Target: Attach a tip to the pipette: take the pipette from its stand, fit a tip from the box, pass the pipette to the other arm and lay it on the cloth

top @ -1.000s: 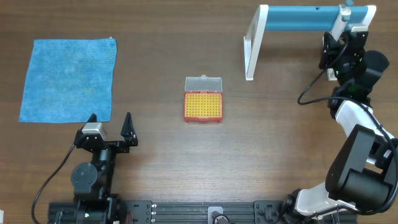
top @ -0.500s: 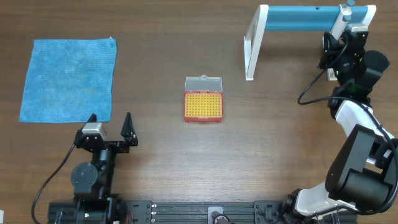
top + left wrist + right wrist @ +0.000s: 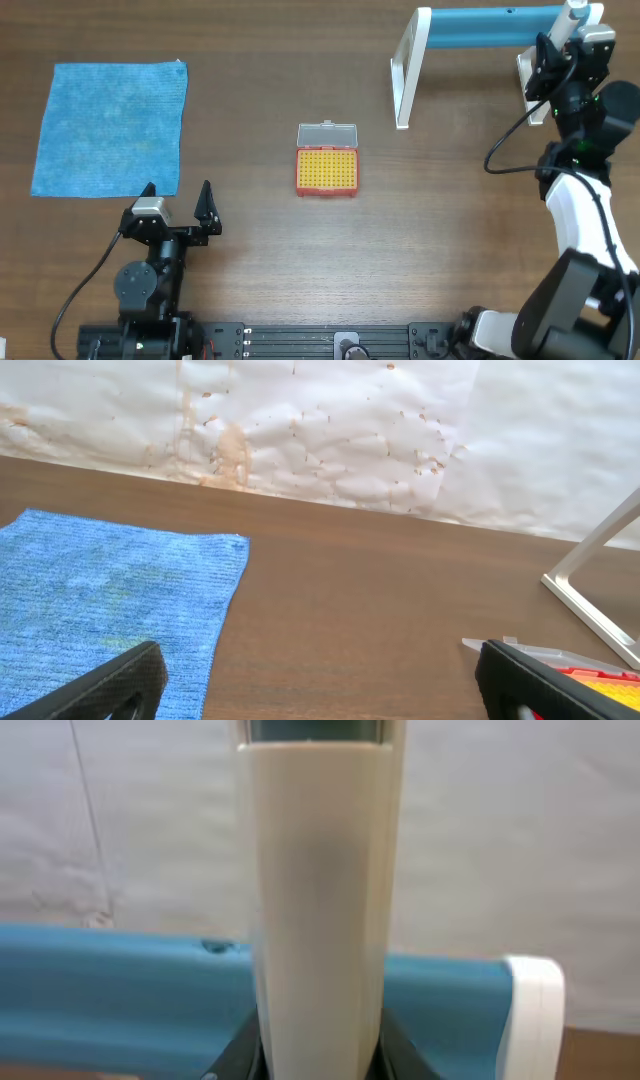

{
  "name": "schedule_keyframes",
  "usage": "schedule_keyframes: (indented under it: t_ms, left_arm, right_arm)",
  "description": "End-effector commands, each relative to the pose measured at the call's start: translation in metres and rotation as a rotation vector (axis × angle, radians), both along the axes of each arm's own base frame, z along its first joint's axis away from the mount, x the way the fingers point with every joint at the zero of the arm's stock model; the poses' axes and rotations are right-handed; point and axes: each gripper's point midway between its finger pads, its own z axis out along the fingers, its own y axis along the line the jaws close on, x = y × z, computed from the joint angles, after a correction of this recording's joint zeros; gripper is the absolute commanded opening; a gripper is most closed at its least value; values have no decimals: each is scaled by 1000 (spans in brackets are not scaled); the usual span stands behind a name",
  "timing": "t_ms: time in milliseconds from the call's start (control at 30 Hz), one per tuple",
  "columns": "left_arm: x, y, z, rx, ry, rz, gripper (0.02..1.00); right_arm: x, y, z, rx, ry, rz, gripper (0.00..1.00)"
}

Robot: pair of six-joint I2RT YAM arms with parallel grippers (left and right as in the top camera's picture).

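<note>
The right end effector (image 3: 562,48) pinches the pipette (image 3: 320,890) at the far right, close against the blue stand (image 3: 480,27). I cannot tell whether the pipette has cleared its rest. The task looks to be at its first step. Fitting a tip from the box (image 3: 327,172) at the middle of the table (image 3: 450,230), the handover, and laying the pipette on the cloth (image 3: 110,128) at the far left all remain. The left end effector (image 3: 178,205) sits spread at the near left. The right wrist view shows the pale barrel clamped close up, the top view places the box and cloth, and the left wrist view takes in the wall (image 3: 400,420) behind.
</note>
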Motion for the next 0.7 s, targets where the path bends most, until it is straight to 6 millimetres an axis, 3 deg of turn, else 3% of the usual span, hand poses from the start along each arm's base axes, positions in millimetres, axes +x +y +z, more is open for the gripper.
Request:
schedule_keyframes:
  t_ms: [33,67,100,167,233,333,400,533,700]
  left_arm:
    - [0,0,-1,-5,4,3,996]
    - [0,0,-1,-5,4,3,998]
    - [0,0,-1,-5,4,3,996]
    - [0,0,-1,-5,4,3,996]
    - [0,0,-1,-5,4,3,996]
    - [0,0,-1,-4,4,3,998]
    - [0,0,-1,-5,4,3,996]
    - [0,0,-1,-5,4,3,996]
    - [0,0,-1,-5,4,3,998]
  right_arm:
    - [-29,39,68,42,-125,163,77]
    - [-34,50,75,47,-135,206,77]
    - [-47,79,90,65,-151,320,75]
    - [-59,115,100,80,-160,444,75]
    - [-83,177,108,56,-206,664,75]
    - [-105,236,104,97,-236,837,75]
    - [-122,272,87,118,-218,934,75]
    - [-151,317,48,153,-162,1067,75]
    - [-158,333,9,157,-161,1118,75]
